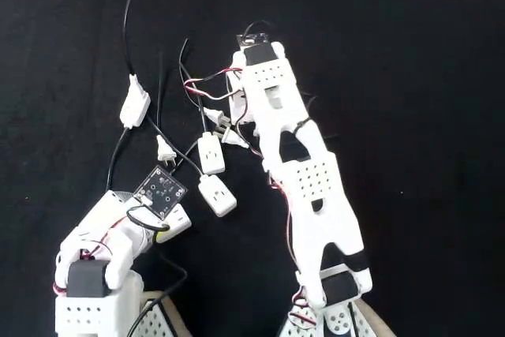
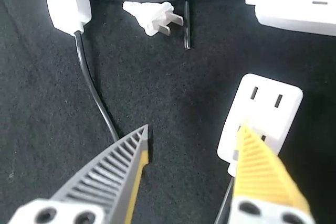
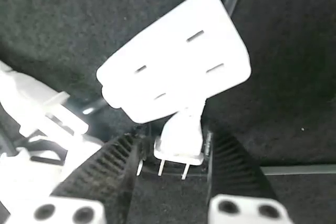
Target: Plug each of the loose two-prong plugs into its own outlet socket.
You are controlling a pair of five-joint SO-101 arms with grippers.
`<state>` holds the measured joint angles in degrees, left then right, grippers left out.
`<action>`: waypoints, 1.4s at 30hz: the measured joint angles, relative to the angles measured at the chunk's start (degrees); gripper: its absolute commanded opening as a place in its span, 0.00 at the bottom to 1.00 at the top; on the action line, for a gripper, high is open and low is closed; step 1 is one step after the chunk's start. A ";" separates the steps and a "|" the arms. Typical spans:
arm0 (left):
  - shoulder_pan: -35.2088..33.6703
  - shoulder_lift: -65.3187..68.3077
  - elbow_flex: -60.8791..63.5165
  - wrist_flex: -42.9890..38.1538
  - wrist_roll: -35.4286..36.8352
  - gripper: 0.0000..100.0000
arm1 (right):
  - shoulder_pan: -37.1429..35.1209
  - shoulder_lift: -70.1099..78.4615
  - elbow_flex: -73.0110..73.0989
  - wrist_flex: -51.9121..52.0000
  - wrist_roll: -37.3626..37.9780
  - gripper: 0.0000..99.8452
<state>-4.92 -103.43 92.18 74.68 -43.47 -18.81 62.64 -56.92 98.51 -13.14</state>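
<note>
The step in hand looks to be seating the plug [image 3: 179,135] that the right tool [image 3: 174,153] has between its black fingers but has not yet closed on. It lies right in front of the upper outlet block [image 3: 173,72], which in the high view lies at the centre of the desk [image 1: 410,116]. The plug's cord end is toward the block and its prongs point back toward the wrist, not at the slots. To do this well the plug probably has to be turned about, or gripped the other way round, so the prongs lead. Both blades should then be squared to one pair of slots and pushed straight in. The block looks light and free on the cloth, so it may slide away unless it is braced. The right arm lies stretched from the bottom centre of the high view toward the upper middle, long and nearly straight, passing just right of the cluster of blocks. The left arm is folded low in the lower left of the high view. The left tool [image 2: 194,129] is released and wide apart. Its yellow finger rests over the edge of the near outlet block [image 2: 265,106], and its grey finger is on bare cloth beside a black cord. A loose plug [image 2: 151,19] lies farther out, near a third outlet block [image 2: 294,3], and is not yet inserted.
</note>
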 measured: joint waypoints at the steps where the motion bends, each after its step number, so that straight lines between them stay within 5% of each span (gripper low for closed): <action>1: 0.00 0.00 0.00 0.00 0.00 0.26 | 0.00 0.00 0.00 0.00 0.00 0.02; 14: 0.00 0.00 0.00 0.00 -0.18 0.26 | 5.27 -1.58 -1.32 0.62 4.40 0.01; 26: 0.00 0.00 0.00 0.00 -0.18 0.26 | 7.65 -21.19 8.26 0.62 7.65 0.01; 35: 0.00 0.00 0.00 0.00 -0.18 0.26 | 1.67 -17.93 14.07 -2.46 21.71 0.02; 42: 0.00 0.00 0.00 0.00 -0.18 0.26 | 1.67 -13.45 14.07 -4.48 27.43 0.22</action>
<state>-4.92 -103.43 92.18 74.68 -43.65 -17.14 49.19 -42.86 94.02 14.29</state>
